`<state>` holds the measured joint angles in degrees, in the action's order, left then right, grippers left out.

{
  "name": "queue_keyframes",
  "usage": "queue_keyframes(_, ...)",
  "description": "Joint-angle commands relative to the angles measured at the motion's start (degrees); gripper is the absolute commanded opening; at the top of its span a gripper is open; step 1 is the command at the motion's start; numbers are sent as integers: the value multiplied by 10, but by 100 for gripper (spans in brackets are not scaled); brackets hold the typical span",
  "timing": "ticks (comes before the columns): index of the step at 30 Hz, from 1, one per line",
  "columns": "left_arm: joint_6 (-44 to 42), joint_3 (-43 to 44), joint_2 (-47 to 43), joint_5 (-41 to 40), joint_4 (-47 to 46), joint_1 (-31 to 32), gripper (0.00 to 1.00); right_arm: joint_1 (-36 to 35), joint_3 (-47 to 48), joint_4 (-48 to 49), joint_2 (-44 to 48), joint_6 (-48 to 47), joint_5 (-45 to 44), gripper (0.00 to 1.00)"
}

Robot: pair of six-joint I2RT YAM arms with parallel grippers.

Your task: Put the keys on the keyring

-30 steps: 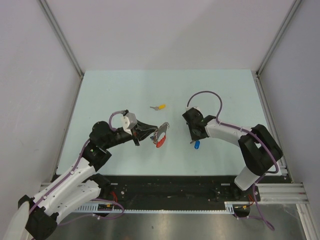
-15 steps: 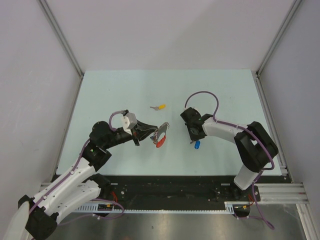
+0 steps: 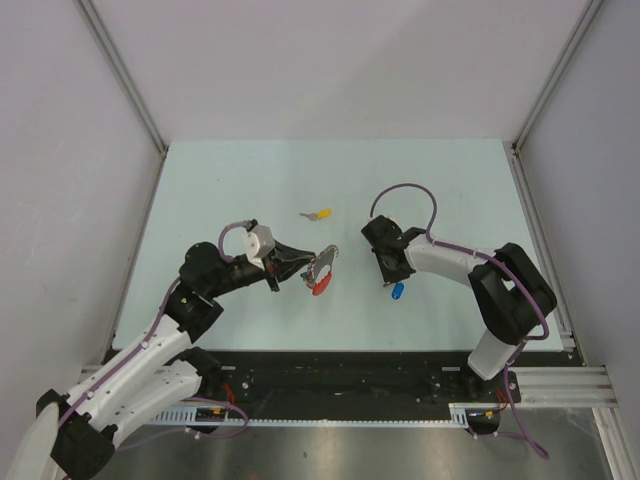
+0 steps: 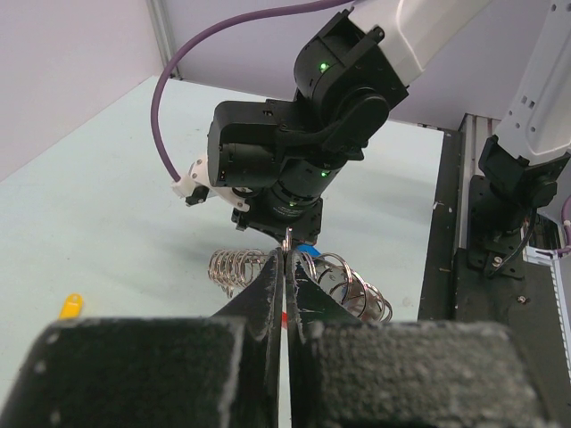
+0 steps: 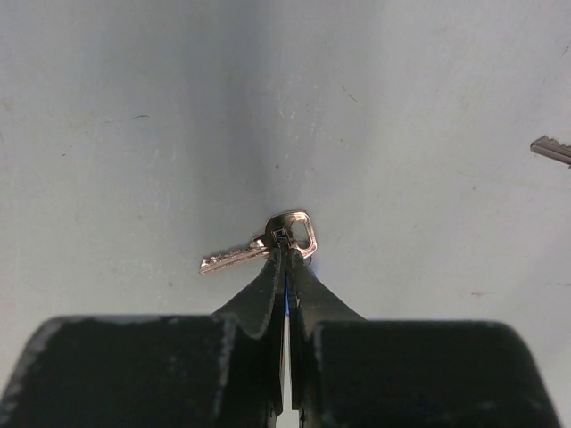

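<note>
The keyring [image 3: 324, 264] sits clenched in the left gripper [image 3: 308, 268], just toward 6 o'clock of the table's [image 3: 230, 190] middle, with its red strap [image 3: 320, 288] on the near side and no key on it yet. The right gripper [image 3: 388, 277], part-open a second ago, has now pinched shut on the blue-capped key [image 3: 397, 290] lying at 3 o'clock of the ring, so the pick-up looks begun, with lifting and threading still ahead. No tray or box shows; the yellow-capped key [image 3: 320, 214] lies loose at 12 o'clock.
</note>
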<state>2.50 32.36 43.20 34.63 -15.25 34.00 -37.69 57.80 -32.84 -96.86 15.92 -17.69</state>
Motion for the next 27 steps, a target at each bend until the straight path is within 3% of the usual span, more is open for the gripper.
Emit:
queue_keyframes(1,-14,16,1,-4,-15,-2,0,-2,27,2,32,-7,-8,0)
queue_keyframes(6,-14,17,4,-4,-13,-2,0,0,25,63,89,-21,1,0)
queue_keyframes(13,-17,17,15,-6,-10,-2,0,-4,-21,186,142,-59,105,0)
queue_keyframes(22,-23,18,17,-17,-5,-4,0,8,-189,553,171,-65,277,0)
queue_keyframes(27,-23,16,14,-21,-9,-5,0,10,-265,630,164,-49,295,0)
